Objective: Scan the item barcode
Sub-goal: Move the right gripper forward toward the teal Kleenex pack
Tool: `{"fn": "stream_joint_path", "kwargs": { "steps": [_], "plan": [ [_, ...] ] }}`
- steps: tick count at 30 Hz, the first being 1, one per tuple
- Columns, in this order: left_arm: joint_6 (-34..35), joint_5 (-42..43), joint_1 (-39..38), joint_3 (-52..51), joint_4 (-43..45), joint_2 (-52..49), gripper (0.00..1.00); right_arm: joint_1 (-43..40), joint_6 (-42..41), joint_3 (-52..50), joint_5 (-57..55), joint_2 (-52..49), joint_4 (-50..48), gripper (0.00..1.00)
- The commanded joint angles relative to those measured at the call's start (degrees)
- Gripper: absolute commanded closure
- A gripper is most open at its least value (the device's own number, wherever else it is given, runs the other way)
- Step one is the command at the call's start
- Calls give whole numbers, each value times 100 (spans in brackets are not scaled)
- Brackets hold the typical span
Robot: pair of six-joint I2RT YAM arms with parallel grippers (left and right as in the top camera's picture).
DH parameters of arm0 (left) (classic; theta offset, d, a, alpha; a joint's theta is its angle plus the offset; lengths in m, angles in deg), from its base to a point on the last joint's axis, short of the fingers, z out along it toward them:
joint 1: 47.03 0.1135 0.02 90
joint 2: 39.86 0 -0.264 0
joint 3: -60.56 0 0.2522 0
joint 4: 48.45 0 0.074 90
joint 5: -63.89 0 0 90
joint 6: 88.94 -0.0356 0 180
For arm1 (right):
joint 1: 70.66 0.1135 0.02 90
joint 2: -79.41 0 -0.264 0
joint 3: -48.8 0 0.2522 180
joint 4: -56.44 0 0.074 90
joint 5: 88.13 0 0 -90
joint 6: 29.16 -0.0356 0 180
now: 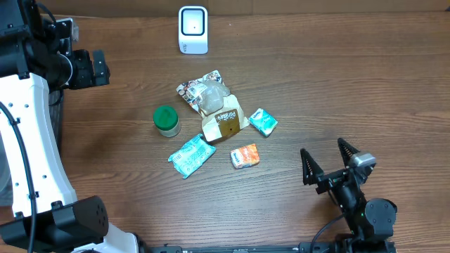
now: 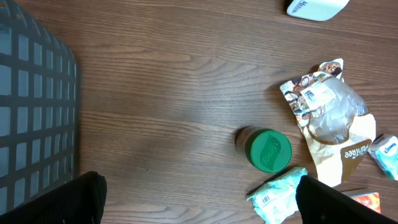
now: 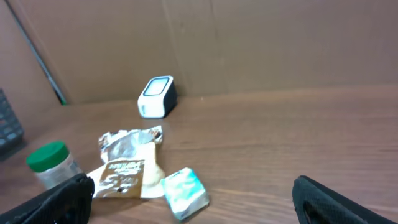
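Both pincers stand spread wide and hold nothing. The goods lie clustered mid-bench: a green-lidded jar, a crumpled brown pouch, a large teal packet, a small teal packet and an orange packet. The barcode scanner stands at the far edge, well apart from them. The right pincer hovers near-right of the cluster. The small teal packet is closest, to its left and slightly farther up the bench, with its long axis roughly diagonal. The left pincer sits far left, nearest the jar. I judge the right arm better placed; nothing is lifted yet.
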Motion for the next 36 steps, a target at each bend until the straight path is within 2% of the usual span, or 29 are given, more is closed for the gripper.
{"fn": "stream_joint_path", "kwargs": {
  "steps": [1,11,26,30,36],
  "plan": [
    [-129,85,4,-37,-11,-7,0,-13,11,804,214,-238,243,0],
    [-131,85,4,-37,-11,-7,0,-13,33,3292,348,-2437,1563,0],
    [-129,85,4,-37,-11,-7,1,-13,332,7447,577,-6640,5477,0],
    [-129,85,4,-37,-11,-7,1,-13,328,8017,577,-7604,6135,0],
    [-129,85,4,-37,-11,-7,0,-13,299,8065,702,-8496,6015,0]
  ]
}}
